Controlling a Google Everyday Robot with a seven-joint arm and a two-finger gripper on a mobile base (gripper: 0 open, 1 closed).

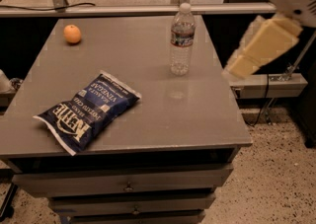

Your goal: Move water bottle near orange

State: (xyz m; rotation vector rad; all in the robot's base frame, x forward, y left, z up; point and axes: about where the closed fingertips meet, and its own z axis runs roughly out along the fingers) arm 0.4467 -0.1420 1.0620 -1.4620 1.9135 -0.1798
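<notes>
Clear ribbed plastic water bottle (181, 40) (tall, narrow) cd topple if clipped; cream gripper (249, 55) off surface's rt edge, jaws: can't tell.

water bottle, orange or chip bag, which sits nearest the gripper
The water bottle, upright at the right of the table, closest to the gripper beyond that edge. The orange is back left, the chip bag front left.

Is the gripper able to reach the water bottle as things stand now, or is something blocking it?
Probably yes. The gripper is off the right side of the table, right of the water bottle, and nothing stands between them. The chip bag and the orange lie further left.
</notes>
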